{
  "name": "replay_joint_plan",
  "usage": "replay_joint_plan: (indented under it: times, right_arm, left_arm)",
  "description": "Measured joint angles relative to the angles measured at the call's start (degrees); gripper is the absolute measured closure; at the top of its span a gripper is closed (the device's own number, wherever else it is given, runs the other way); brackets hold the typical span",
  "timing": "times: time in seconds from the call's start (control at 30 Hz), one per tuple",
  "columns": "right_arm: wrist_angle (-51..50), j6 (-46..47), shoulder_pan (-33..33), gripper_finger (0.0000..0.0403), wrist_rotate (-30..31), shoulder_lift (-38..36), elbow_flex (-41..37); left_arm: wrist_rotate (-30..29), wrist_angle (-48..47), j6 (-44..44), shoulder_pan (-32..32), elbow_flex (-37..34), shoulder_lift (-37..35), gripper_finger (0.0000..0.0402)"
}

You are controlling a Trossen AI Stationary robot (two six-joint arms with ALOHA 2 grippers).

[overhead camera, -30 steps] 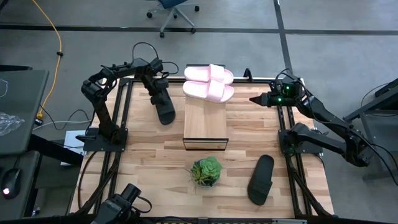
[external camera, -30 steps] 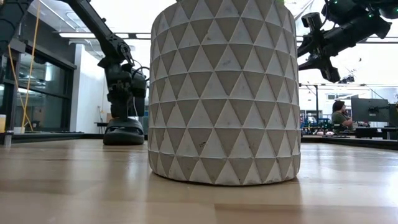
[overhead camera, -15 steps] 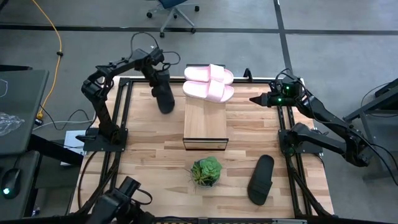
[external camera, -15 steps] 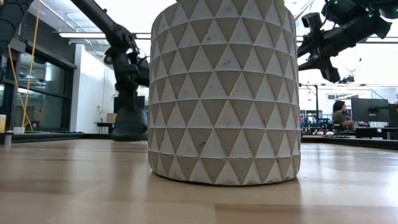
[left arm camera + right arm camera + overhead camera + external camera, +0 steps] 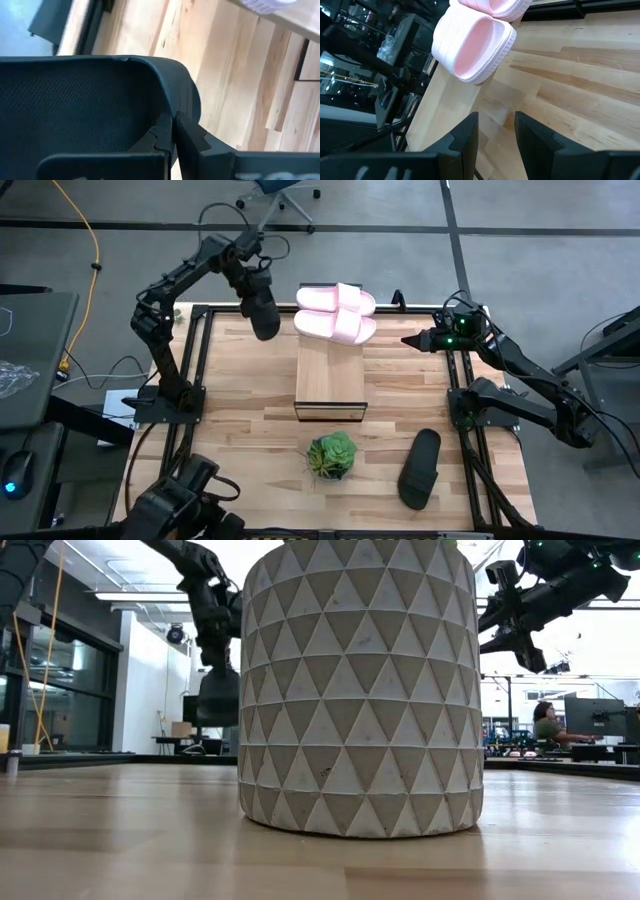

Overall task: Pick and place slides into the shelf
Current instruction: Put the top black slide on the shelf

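No legible txt, labels, brands, nos. or signs on any obj in any view.

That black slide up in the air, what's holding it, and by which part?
The left gripper is shut on the black slide, pinching the edge of its broad strap. The right gripper holds nothing.

Two pink slides (image 5: pixel 336 312) lie side by side on the shelf's (image 5: pixel 331 375) far end; one black slide (image 5: pixel 263 313) hangs lifted near the table's far-left corner, another (image 5: pixel 420 468) lies flat by the right edge.
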Motion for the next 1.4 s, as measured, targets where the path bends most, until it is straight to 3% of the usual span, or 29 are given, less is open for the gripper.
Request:
replay_joint_plan:
  times: [0.27, 0.43, 0.8, 1.0, 1.4]
  right_arm:
    - [-0.15, -0.80, 0.00, 0.0286, 0.76, 0.00, 0.00]
    - [-0.15, -1.66, 0.00, 0.0286, 1.13, -0.01, 0.00]
    - [-0.13, -2.51, 0.00, 0.0286, 1.70, 0.00, 0.00]
    - [-0.11, -3.19, 0.00, 0.0286, 2.71, 0.00, 0.00]
    - [0.11, -3.61, 0.02, 0.0286, 2.86, -0.02, 0.00]
  left_arm:
    - [0.09, -2.88, -1.28, 0.00, 8.99, -2.90, 0.0401]
    - [5.08, -2.83, -5.36, 0.00, 12.94, -5.29, 0.0401]
    - [10.67, -1.53, -14.44, -0.63, 15.64, -12.24, 0.0401]
    - [10.56, -0.60, -20.14, -4.90, 15.68, -16.29, 0.0401]
    - [0.56, 10.40, -35.81, -22.30, 15.68, -20.10, 0.0401]
